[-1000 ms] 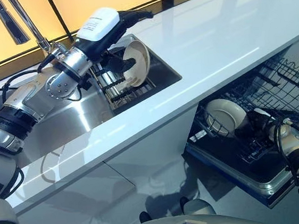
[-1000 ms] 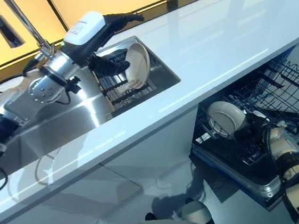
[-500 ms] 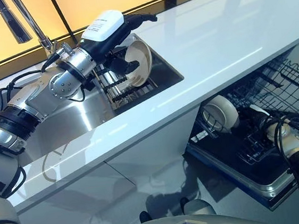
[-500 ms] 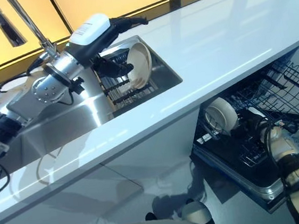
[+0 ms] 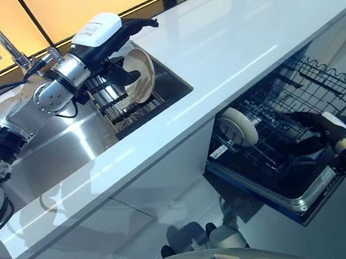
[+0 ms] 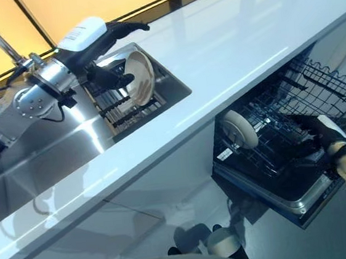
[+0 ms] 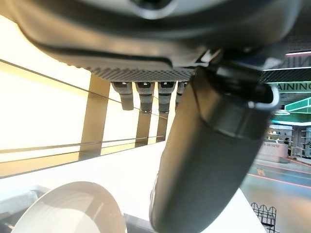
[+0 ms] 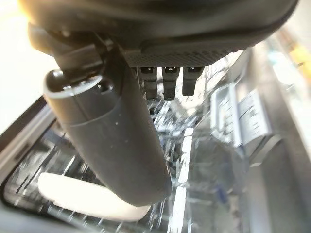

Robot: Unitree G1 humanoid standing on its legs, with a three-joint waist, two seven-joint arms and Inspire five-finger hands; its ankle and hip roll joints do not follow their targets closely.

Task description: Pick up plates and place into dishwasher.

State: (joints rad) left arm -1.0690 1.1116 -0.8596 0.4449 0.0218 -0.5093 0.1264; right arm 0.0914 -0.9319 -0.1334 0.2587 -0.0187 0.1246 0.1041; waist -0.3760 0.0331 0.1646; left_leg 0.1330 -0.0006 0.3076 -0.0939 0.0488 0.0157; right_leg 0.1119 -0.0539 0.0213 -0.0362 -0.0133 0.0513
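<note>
right hand (image 5: 321,127): fingers straight and loose, empty, hovering over the dishwasher rack (image 5: 294,101); judged clear of the loaded plate.
dishwasher rack: pulled out below the counter (image 5: 226,43), wire tines exposed for loading.
loaded plate (image 5: 237,127): standing on edge between tines at the rack's near-left end, apart from the right hand; upright so more fit beside it.
counter: white, bare stretch between sink and rack.
sink (image 5: 69,140): steel basin, dish rack (image 5: 117,101) sitting at its right end.
sink plate (image 5: 138,75): cream, propped on edge in the dish rack, tilted toward the counter side.
left hand (image 5: 115,46): fingers stretched over the plate's top rim, thumb low at its face; not clamped on it, reads as open.
step in hand: likely closing on the sink plate for the carry to the dishwasher.
risk: thin-rim pinch could slip; tines may snag on lift.
</note>
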